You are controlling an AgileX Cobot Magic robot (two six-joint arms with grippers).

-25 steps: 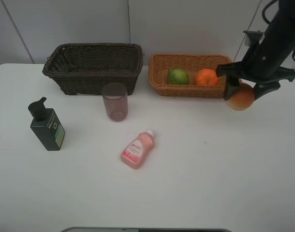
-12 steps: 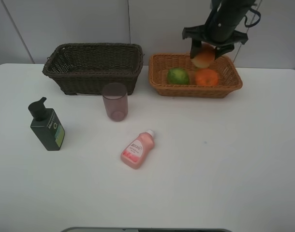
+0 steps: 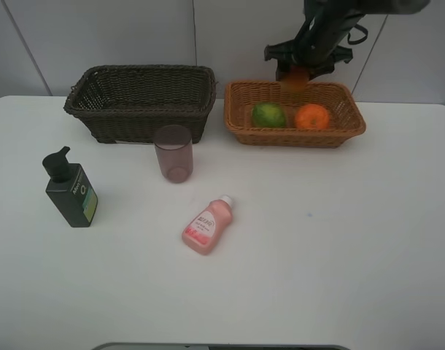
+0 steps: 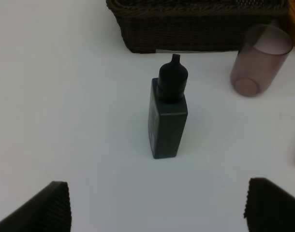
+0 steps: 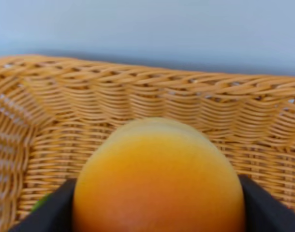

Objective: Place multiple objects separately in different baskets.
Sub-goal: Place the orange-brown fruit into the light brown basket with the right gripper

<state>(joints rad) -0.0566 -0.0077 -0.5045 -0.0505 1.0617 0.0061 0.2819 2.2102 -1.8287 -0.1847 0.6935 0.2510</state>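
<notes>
The right gripper [image 3: 297, 71] clamps the red-yellow round fruit [image 5: 159, 179] over the back rim of the shallow orange-tan wicker basket [image 3: 295, 138]; the left gripper [image 4: 157, 195] gapes empty.

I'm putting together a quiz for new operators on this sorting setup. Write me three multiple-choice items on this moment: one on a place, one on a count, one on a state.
1. Where is the mauve cup?
A) upright on the table, in front of the dark basket
B) inside that basket
C) tipped over at the table's near edge

2. How many fruits lie in the tan basket?
A) one
B) four
C) two

3. The right gripper is:
A) open and empty
B) shut on the red-yellow fruit
C) shut on a bottle

Answers: 1 A, the cup stands just before the dark wicker wall. 2 C, only the green citrus and the orange lie inside. 3 B, the wrist view shows the fruit between the fingers.
</notes>
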